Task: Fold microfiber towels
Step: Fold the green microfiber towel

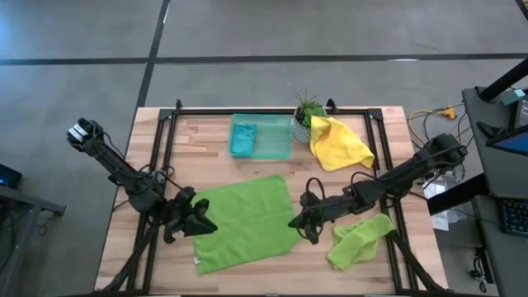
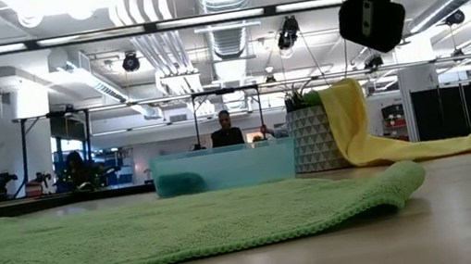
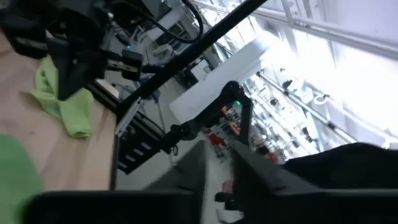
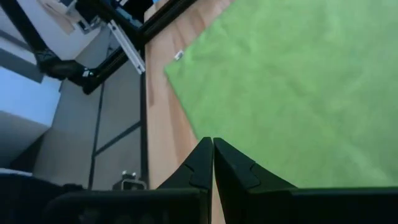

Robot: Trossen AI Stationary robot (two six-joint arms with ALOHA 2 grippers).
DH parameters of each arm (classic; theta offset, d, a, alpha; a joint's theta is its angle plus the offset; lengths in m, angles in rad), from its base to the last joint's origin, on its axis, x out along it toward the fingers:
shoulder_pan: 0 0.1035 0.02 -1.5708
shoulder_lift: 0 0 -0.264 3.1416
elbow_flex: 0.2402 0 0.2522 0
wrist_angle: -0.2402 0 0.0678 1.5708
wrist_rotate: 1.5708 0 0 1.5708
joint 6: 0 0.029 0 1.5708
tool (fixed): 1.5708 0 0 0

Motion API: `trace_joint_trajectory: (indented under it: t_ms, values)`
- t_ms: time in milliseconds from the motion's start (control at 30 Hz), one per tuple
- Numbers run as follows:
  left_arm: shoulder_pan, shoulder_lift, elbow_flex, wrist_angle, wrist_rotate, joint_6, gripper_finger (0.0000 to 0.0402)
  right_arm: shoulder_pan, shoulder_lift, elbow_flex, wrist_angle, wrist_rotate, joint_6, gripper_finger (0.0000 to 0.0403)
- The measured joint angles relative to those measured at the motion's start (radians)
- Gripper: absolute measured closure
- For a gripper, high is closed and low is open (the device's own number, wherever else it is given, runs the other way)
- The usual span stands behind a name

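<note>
A lime green towel (image 1: 243, 221) lies spread flat on the table's middle; it also shows in the low view (image 2: 184, 224) and the right wrist view (image 4: 298, 81). A second lime green towel (image 1: 359, 239) lies crumpled at the near right. A yellow towel (image 1: 338, 142) hangs from the plant pot onto the table. A teal towel (image 1: 242, 140) lies in the tray. My left gripper (image 1: 198, 219) is at the flat towel's left edge, slightly open, with nothing between its fingers (image 3: 245, 158). My right gripper (image 1: 299, 221) is shut and empty, raised above the towel's right edge (image 2: 377, 17).
A translucent green tray (image 1: 276, 147) stands at the far middle, with a potted plant (image 1: 305, 120) to its right. A black frame runs along the table's far edge and sides (image 1: 165, 148). Bare wood lies along the near edge.
</note>
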Motion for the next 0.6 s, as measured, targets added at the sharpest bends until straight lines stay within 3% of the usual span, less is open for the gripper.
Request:
trace_joint_trajectory:
  t_ms: [67, 367, 600]
  values:
    - [0.000, 0.000, -0.007, -0.004, 0.000, 0.009, 0.0388, 0.023, 0.000, -0.001, -0.016, 0.004, 0.017, 0.0394]
    - [0.000, 0.027, -0.008, -0.073, -0.001, 0.008, 0.0389, 0.159, 0.000, -0.004, -0.086, 0.149, 0.199, 0.0394]
    - [0.009, 0.095, -0.009, -0.153, 0.024, -0.011, 0.0389, 0.197, 0.079, 0.000, -0.079, 0.178, 0.331, 0.0394]
